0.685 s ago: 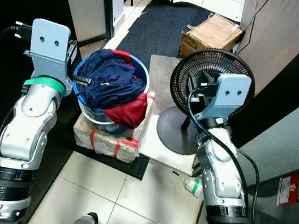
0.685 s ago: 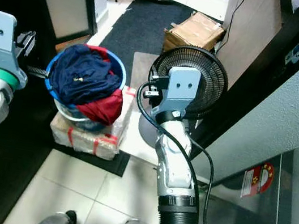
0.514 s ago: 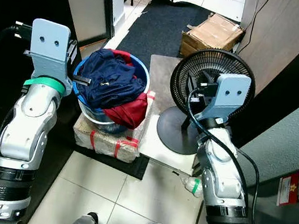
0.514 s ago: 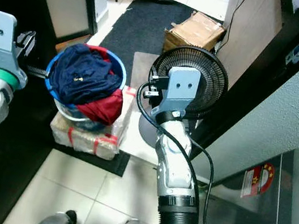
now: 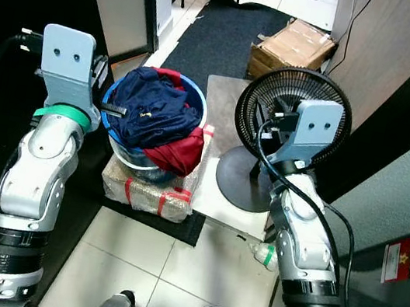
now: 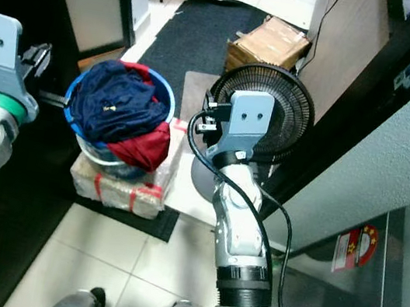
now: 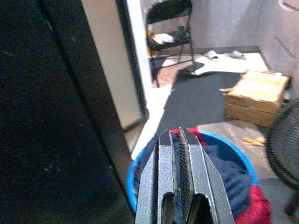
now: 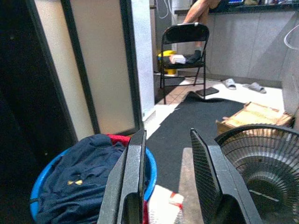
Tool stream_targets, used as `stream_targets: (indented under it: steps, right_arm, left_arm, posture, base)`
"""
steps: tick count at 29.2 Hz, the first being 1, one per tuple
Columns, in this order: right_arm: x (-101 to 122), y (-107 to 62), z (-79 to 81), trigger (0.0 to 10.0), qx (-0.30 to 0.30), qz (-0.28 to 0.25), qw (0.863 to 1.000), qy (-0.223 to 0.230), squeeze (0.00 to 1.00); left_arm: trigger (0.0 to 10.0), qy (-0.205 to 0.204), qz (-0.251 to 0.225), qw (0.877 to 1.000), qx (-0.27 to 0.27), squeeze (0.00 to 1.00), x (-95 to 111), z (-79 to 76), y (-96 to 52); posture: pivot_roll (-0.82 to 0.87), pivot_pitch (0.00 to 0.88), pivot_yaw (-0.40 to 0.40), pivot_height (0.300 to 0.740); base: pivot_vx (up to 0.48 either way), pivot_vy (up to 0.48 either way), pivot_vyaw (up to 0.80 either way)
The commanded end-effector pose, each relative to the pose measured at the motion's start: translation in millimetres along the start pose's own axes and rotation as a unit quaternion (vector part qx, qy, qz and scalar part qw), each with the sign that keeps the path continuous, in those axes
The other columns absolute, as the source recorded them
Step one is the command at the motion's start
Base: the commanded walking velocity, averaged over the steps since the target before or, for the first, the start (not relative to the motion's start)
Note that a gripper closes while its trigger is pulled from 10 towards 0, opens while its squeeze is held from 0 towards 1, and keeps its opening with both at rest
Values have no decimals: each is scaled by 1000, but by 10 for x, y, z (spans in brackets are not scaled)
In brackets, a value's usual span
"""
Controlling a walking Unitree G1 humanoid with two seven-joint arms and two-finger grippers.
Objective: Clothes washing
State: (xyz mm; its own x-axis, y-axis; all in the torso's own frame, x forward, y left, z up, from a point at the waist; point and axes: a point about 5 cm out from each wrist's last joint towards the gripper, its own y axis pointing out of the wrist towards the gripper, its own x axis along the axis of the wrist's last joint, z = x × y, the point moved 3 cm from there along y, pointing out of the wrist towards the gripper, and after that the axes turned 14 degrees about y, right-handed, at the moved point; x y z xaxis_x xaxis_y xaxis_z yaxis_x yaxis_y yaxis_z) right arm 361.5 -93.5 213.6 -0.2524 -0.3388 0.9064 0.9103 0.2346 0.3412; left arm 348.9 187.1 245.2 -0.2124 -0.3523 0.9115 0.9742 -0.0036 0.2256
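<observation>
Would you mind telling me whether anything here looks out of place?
The blue basin is overfilled: navy clothing heaps above its rim and a red garment spills over the side, toward the taped box underneath.

A round blue plastic basin point(image 5: 198, 107) holds navy cloth point(image 5: 149, 109) (small yellow mark) over red cloth point(image 5: 182, 154); a black fan point(image 5: 265, 100) stands beside.

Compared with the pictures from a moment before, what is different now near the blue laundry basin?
Nothing has visibly changed; only the head camera has shifted a little. The left gripper is still shut beside the blue basin of clothes, the right gripper still open near the fan, and nothing was taken or released.
</observation>
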Motion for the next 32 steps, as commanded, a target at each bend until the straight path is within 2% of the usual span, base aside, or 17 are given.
stream_targets:
  steps: [1,10,13,20,25,32]
  right_arm:
    - [-44,-5,1,10000,-2,6,1000,12,0]
    - [-91,16,-6,10000,0,17,999,27,0]
    - [-66,50,-34,10000,-2,11,1000,14,0]
    - [-47,66,-4,10000,5,7,1000,15,0]
    - [-33,72,70,10000,21,1,1000,20,0]
    - [-25,90,82,10000,23,-2,1000,19,0]
  left_arm:
    - [10000,-8,1,1000,-8,0,2,-14,-28]
    - [10000,-19,12,1000,-5,0,-17,-26,-29]
    - [10000,4,25,1000,9,0,-60,14,-14]
    - [10000,11,25,1000,13,0,-73,32,-13]
    - [10000,-2,27,999,46,0,-105,131,-19]
    - [10000,-13,14,999,43,0,-44,92,24]
  posture:
    - [24,71,51,740]
    - [46,79,37,740]
    - [51,73,33,740]
    - [50,81,29,740]
    - [53,79,15,740]
    - [49,69,15,740]
  base:
    - [0,0,0]
    - [0,0,0]
    - [0,0,0]
    - [0,0,0]
    - [0,0,0]
    - [0,0,0]
